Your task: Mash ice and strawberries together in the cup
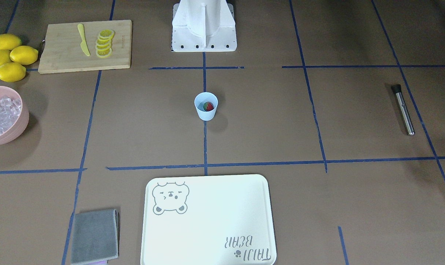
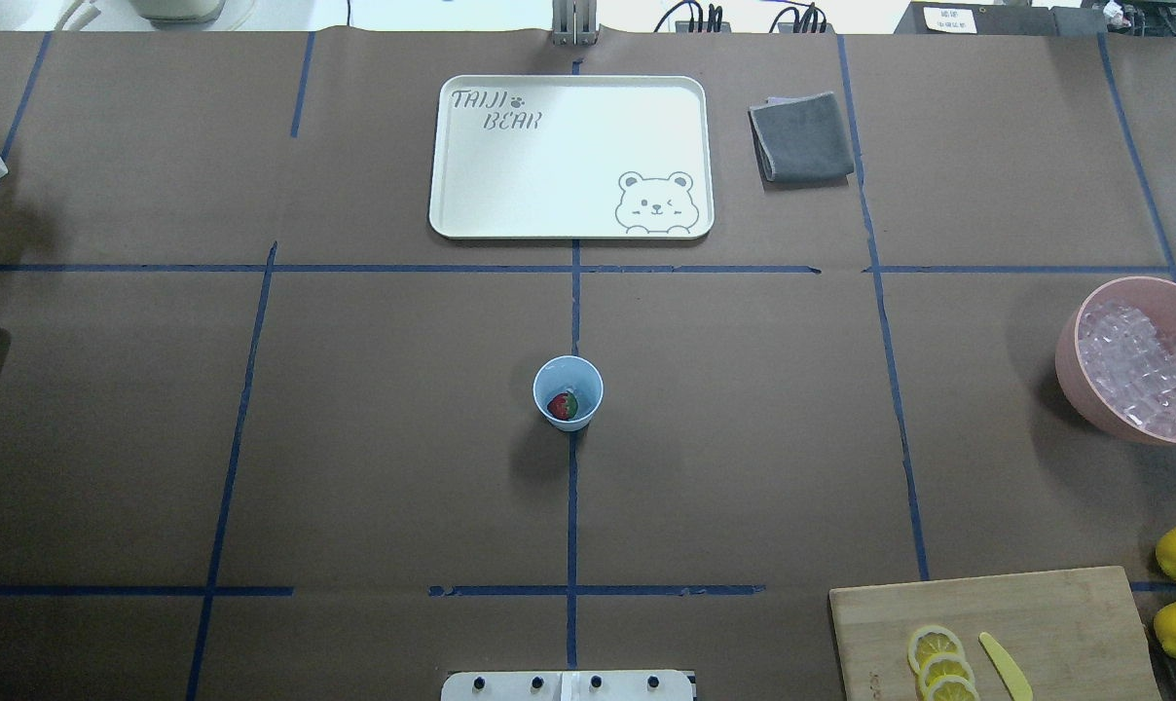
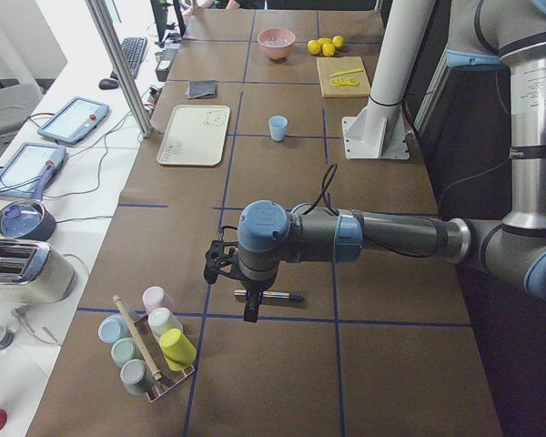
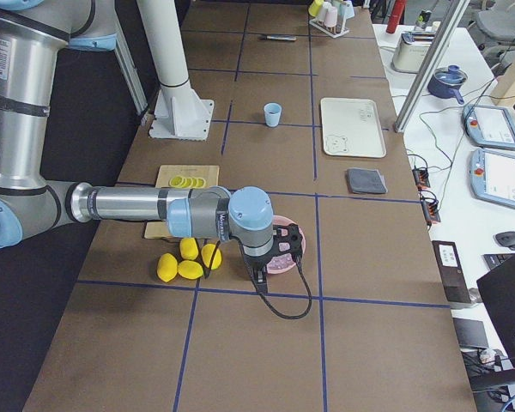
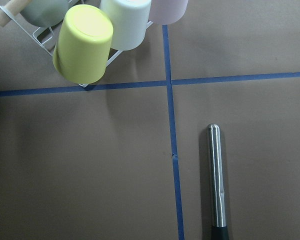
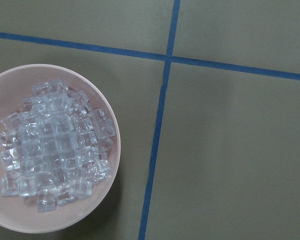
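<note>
The light-blue cup (image 1: pixel 206 106) stands upright at the table's middle, also seen from overhead (image 2: pixel 568 392). The red strawberry (image 1: pixel 208 106) lies inside it. The ice (image 6: pixel 55 145) fills the pink bowl (image 6: pixel 114 150), which sits at the table's right end in the overhead view (image 2: pixel 1070 360). A steel muddler (image 5: pixel 216 180) with a black head lies flat at the left end (image 1: pixel 403 109). My left gripper (image 3: pixel 248 305) hangs high above the muddler. My right gripper (image 4: pixel 262 275) hangs above the ice bowl. I cannot tell whether either is open or shut.
A white bear tray (image 2: pixel 570 156) and a folded grey cloth (image 2: pixel 802 136) lie at the far side. A wooden board (image 1: pixel 85 46) holds lemon slices and a yellow knife, with whole lemons (image 1: pixel 10 55) beside it. A rack of coloured cups (image 5: pixel 85 42) stands near the muddler.
</note>
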Tool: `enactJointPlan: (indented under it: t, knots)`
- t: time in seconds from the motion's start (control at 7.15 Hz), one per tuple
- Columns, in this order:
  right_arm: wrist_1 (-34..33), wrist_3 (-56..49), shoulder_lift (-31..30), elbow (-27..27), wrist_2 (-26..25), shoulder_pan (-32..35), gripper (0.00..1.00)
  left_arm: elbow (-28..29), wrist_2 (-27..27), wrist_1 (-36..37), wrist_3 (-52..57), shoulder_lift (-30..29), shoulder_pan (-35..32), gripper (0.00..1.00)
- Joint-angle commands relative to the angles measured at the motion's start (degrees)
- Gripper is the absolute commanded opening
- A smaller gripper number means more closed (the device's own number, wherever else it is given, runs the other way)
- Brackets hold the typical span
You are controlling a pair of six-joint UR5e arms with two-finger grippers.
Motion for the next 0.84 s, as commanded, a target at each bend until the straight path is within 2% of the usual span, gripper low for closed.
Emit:
enactJointPlan:
  t: [0.0,0.7]
  knots:
    - [0.0,0.0,-0.1,0.0,0.0,0.0,0.99,0.1,-0.6,-0.7,0.4,0.6,0.0,1.00]
    - [0.0,0.0,-0.1,0.0,0.0,-0.1,0.99,-0.1,-0.3,-0.5,0.4,1.9,0.2,1.00]
